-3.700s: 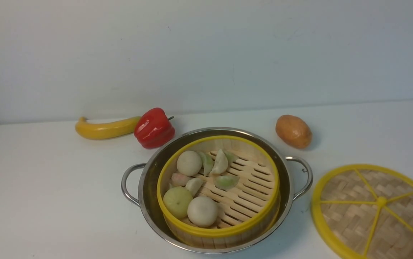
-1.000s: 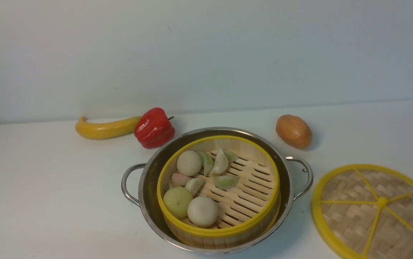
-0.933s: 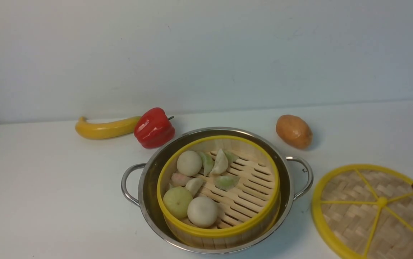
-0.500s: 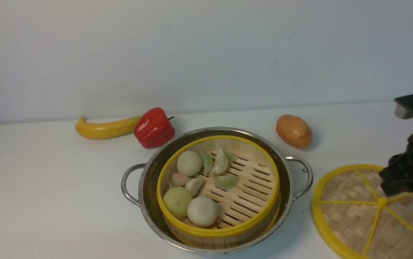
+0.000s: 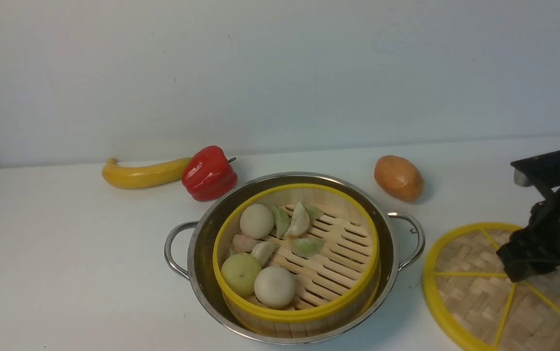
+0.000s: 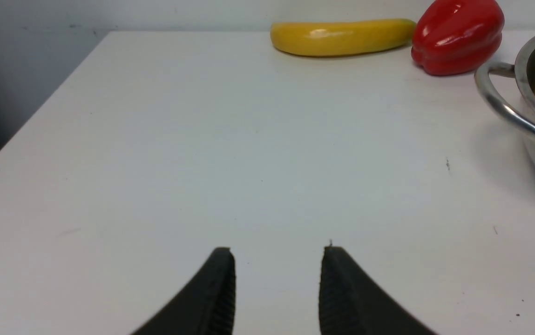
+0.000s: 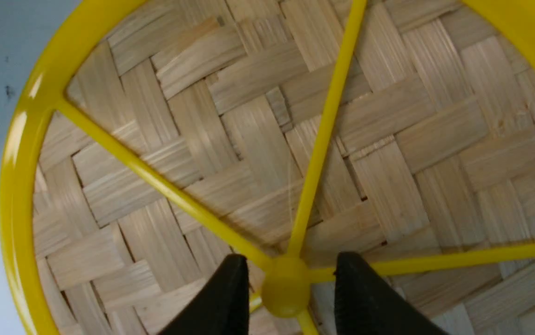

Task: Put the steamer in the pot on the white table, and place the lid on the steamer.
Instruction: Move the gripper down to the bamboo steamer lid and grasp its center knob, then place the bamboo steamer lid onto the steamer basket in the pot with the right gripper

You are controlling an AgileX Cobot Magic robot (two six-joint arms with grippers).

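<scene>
Newly lowered at lower right, the right claw (image 7: 293, 255) straddles the knob (image 7: 286, 286) of the light, stiff lid (image 5: 470, 302), open and holding nothing; probably slippery, so pinch there.

The black left pincer (image 6: 278, 253) has two matte, tapering fingers (image 6: 211, 298) with finely ribbed inner faces. The black right pincer (image 7: 290, 261) looks alike. The bulky black right arm (image 5: 552, 229) carries a flat black bracket (image 5: 548, 162) with a grey cylinder (image 5: 521, 178).
</scene>
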